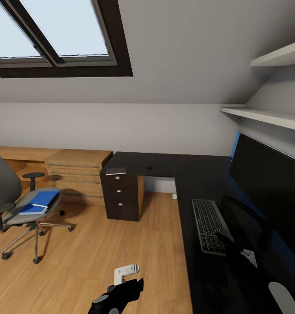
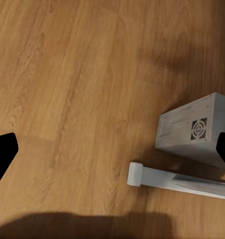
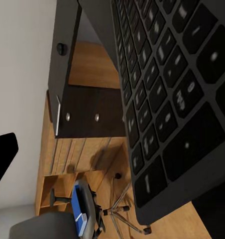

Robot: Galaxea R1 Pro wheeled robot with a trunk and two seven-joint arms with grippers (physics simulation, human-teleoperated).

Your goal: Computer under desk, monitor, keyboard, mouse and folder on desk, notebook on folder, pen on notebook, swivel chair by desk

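Observation:
The black desk runs along the right, with the monitor on it. The keyboard is in front of the monitor. My right gripper holds the keyboard's near end up off the desk. The mouse sits far back on the desk. The dark notebook lies above the drawer unit. The swivel chair stands at the left, with the blue folder on its seat and what looks like the white pen on the folder. My left gripper hangs open over the floor, near the pale grey computer.
A light wooden chest stands between the chair and the drawer unit. A low wooden shelf runs behind the chair. Wall shelves hang above the monitor. A white rod lies beside the computer. Wood floor stretches between chair and desk.

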